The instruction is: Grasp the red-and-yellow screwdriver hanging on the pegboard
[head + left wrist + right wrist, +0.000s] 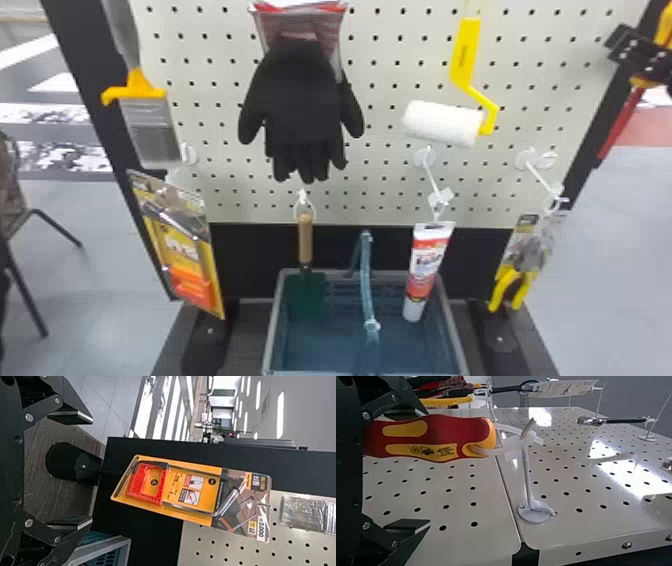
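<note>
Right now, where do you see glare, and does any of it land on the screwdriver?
Right wrist view: white glare on the pegboard, with no such bright patch on the screwdriver. Left wrist view: bright ceiling lights and a shiny clear package. Head view: pegboard fairly evenly lit, soft sheen on the floor.

Screwdriver handle (433, 437): smooth plastic with a soft sheen
Pegboard (459, 546): smooth, glossy – bright reflections across its face
Gloves (300, 105): knit-look cloth, matt
Trowel handle (305, 240): wood, dull finish
Roller sleeve (440, 122): soft-looking, fuzzy, matt
Saw package (202, 477): printed card – shiny clear plastic over it
Crate (272, 325): plastic
</note>
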### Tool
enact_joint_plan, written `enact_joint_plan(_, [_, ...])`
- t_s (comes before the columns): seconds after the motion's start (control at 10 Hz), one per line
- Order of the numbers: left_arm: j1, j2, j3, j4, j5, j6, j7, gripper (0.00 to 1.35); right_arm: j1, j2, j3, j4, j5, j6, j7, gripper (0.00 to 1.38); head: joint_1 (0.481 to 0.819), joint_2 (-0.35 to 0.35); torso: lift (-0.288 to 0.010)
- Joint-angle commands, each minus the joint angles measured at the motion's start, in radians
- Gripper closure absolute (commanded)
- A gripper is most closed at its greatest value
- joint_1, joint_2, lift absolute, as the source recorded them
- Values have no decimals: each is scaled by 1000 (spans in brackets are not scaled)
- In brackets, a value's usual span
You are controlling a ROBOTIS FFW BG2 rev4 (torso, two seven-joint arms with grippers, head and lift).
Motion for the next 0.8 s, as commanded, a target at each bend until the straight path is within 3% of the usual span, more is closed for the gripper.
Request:
enact_joint_plan(0.0, [1, -3, -1, 0, 0, -1, 0, 387, 7, 7, -9, 5, -10, 9, -6, 964, 549, 0, -100])
enact_joint_plan(0.2, [1, -3, 0, 0, 0, -3, 0, 387, 7, 8, -11, -4, 3, 12, -6, 1269, 549, 0, -100])
enact_joint_plan(0.7, [5, -10, 3, 0, 1, -6, 0, 387, 13, 13, -11, -31, 17, 21, -5, 1274, 549, 0, -100])
